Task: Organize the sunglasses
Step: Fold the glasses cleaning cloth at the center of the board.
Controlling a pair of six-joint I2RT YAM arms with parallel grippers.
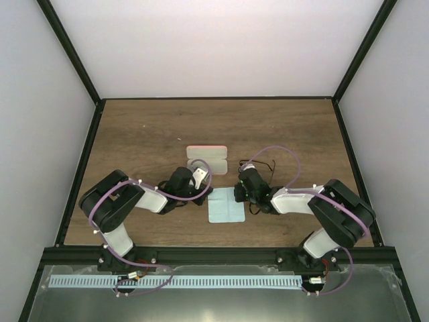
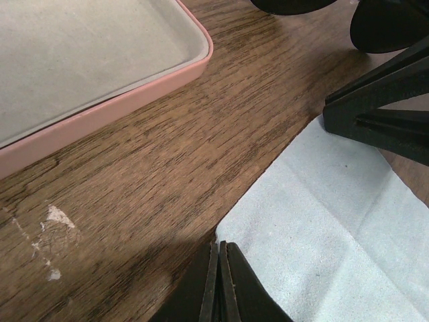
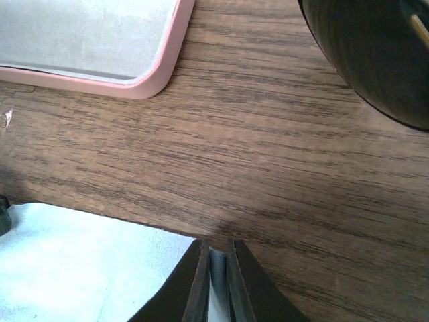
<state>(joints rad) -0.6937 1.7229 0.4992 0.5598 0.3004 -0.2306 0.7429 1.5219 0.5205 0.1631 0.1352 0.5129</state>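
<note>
One pair of sunglasses [image 3: 375, 60] lies just beyond the right jaws, and one pink case [image 1: 206, 155] sits ahead of the left jaws. One light blue cloth [image 1: 226, 206] lies between the two sets of jaws, on one bench [image 1: 147, 134].

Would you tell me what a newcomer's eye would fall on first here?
Probably the open pink rounded hard case at mid-table, its pale lining showing. Just nearer lies a light blue square cloth, with the dark wire-framed sunglasses right of the case.

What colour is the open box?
The case is pink, pale grey inside; best in the left wrist view.
</note>
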